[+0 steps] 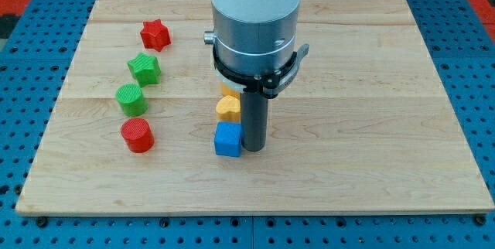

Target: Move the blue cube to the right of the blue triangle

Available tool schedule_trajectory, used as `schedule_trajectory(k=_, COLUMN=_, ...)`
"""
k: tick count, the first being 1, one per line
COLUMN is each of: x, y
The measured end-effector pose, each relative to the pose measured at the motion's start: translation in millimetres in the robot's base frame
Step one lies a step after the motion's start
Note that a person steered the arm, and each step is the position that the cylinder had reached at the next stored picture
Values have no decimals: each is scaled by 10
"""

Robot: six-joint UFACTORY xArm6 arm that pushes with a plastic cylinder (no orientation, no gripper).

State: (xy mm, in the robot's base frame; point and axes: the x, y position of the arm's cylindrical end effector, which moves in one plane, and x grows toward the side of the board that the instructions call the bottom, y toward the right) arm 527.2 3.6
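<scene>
The blue cube lies a little below the board's middle. My tip stands right against the cube's right side, touching or nearly so. No blue triangle shows; the arm's wide body hides the board behind it. A yellow heart-shaped block sits just above the blue cube, and part of another yellow or orange block peeks out above that, under the arm's collar.
At the view's left stand a red star, a green star-like block, a green cylinder and a red cylinder, in a rough column. The wooden board lies on a blue pegboard surface.
</scene>
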Motion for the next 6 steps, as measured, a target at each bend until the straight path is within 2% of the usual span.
schedule_trajectory(k=2, x=185, y=143)
schedule_trajectory(k=3, x=279, y=-397)
schedule_trajectory(k=6, x=-387, y=-563)
